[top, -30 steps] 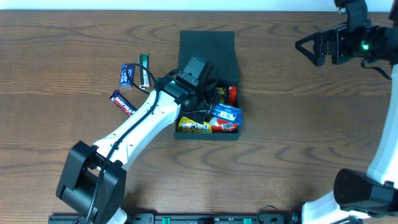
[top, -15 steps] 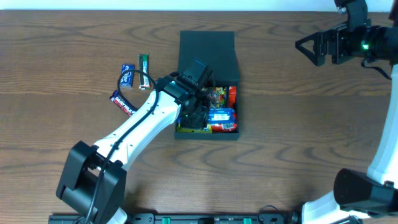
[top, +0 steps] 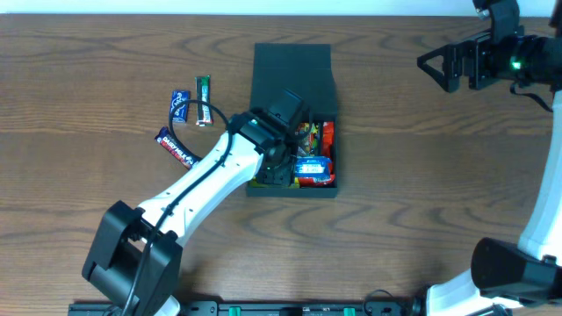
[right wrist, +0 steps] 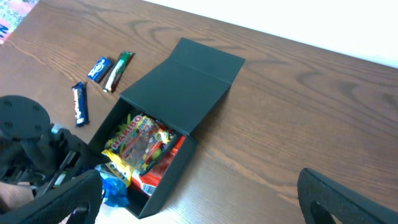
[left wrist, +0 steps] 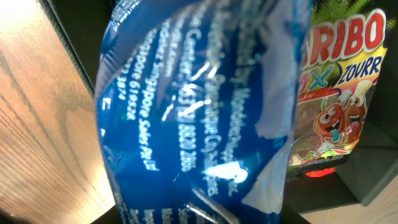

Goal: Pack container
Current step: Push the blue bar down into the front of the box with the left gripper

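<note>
The dark teal-green container (top: 291, 66) lies open mid-table, its flap lid folded back; it also shows in the right wrist view (right wrist: 180, 81). Inside are a Haribo packet (top: 307, 136), a red packet (top: 327, 133) and a blue packet (top: 314, 165). My left gripper (top: 275, 168) reaches down into the box's left part. The blue packet (left wrist: 199, 106) fills the left wrist view and hides the fingers, with the Haribo packet (left wrist: 336, 93) beside it. My right gripper (top: 436, 68) hangs open and empty at the far right, well away from the box.
Three loose bars lie on the wood left of the box: a small blue one (top: 179, 105), a green one (top: 204, 89) and a dark purple one (top: 174, 147). The left arm stretches from the front left edge to the box.
My left gripper has moved lower and deeper into the box, now covering the yellow packet at its front left. The blue packet looks pushed further in. The right arm has not moved.
</note>
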{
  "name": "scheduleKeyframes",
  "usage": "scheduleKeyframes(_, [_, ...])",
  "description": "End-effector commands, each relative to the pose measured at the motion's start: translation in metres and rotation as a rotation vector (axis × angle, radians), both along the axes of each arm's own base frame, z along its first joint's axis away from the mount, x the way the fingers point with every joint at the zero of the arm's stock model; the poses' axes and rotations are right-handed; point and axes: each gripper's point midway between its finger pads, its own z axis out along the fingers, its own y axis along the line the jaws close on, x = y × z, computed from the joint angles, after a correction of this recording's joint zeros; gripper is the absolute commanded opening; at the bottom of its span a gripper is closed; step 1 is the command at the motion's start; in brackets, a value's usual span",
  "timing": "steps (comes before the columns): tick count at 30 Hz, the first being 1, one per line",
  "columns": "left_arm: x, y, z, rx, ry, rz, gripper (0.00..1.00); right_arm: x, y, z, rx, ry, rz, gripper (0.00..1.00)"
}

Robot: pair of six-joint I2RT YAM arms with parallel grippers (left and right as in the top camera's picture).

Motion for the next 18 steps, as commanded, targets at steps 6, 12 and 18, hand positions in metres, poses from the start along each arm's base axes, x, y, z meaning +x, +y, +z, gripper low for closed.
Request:
scheduleKeyframes(6, [-0.001,0.001,0.008,0.011,-0.022,0.047,0.06,0.000,0.000,0.000,0.017,-0.002,0.009,0.99])
scheduleKeyframes(12, [-0.004,-0.005,0.004,0.049,-0.050,0.023,0.06,0.000,0.000,0.000,0.017,-0.001,0.008,0.99])
scheduleKeyframes(18, [-0.004,-0.003,0.002,0.079,-0.068,0.018,0.06,0.000,0.000,0.000,0.017,-0.001,0.009,1.00])
